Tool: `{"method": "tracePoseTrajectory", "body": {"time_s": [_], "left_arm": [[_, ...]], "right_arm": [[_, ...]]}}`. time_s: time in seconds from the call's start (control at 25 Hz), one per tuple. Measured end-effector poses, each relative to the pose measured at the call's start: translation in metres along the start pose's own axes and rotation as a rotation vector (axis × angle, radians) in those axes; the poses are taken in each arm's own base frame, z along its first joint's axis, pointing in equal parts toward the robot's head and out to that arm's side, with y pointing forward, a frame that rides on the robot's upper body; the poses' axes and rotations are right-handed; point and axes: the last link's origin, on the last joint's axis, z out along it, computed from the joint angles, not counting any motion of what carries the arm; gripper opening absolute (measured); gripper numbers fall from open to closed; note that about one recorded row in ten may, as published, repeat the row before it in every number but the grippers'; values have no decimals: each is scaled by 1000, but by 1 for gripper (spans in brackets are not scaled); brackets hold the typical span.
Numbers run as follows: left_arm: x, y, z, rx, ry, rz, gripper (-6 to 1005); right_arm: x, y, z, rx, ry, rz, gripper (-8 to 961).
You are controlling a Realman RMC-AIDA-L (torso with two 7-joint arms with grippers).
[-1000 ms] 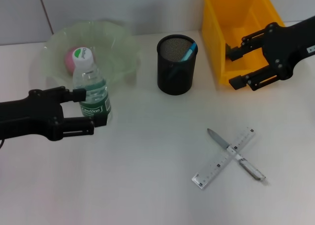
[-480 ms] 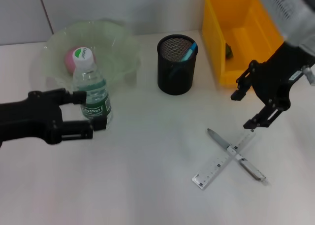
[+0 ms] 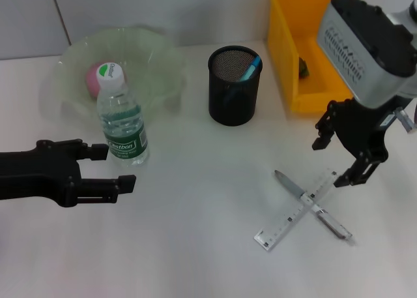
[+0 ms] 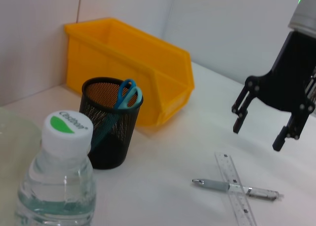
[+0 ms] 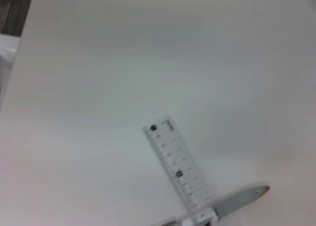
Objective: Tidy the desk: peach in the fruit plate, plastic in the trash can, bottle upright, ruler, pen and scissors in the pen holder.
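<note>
On the white surface (image 3: 195, 213), the right arm's bulk cuts off the yellow trash can (image 3: 306, 44), its open tool (image 3: 343, 160) hangs above the crossed ruler (image 3: 296, 210) and pen (image 3: 313, 204), both lying diagonally, while the left tool (image 3: 111, 166) gapes beside the upright bottle (image 3: 120, 119).

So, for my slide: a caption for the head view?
Open right end effector hovers above crossed clear-grey ruler and silver-grey pen; open left end effector beside upright clear bottle.

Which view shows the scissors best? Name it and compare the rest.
Left wrist view: both light blue handle loops of the scissors stick clearly out of the pen holder. Head view shows only a blue sliver. Right wrist view shows none.
</note>
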Motion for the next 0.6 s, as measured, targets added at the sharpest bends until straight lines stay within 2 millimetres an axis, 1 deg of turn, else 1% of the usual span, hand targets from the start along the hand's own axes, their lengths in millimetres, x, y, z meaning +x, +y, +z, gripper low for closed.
{"method": "tracePoseTrajectory", "body": {"time_s": [0.28,0.4,0.48,0.6], "left_arm": [[1,1,0,-5,41,-17,845],[2,2,-1,-8,63,-27,844],[-1,3,-4,-8,91,-47,844],[-4,5,-6,-13,118,-70,844]], "right_arm": [[8,2,12,-1,73,-100,706],[8,2,15,-2,80,-128,705],[8,1,21,-3,93,-173,705],[8,1,25,-7,98,-200,704]]}}
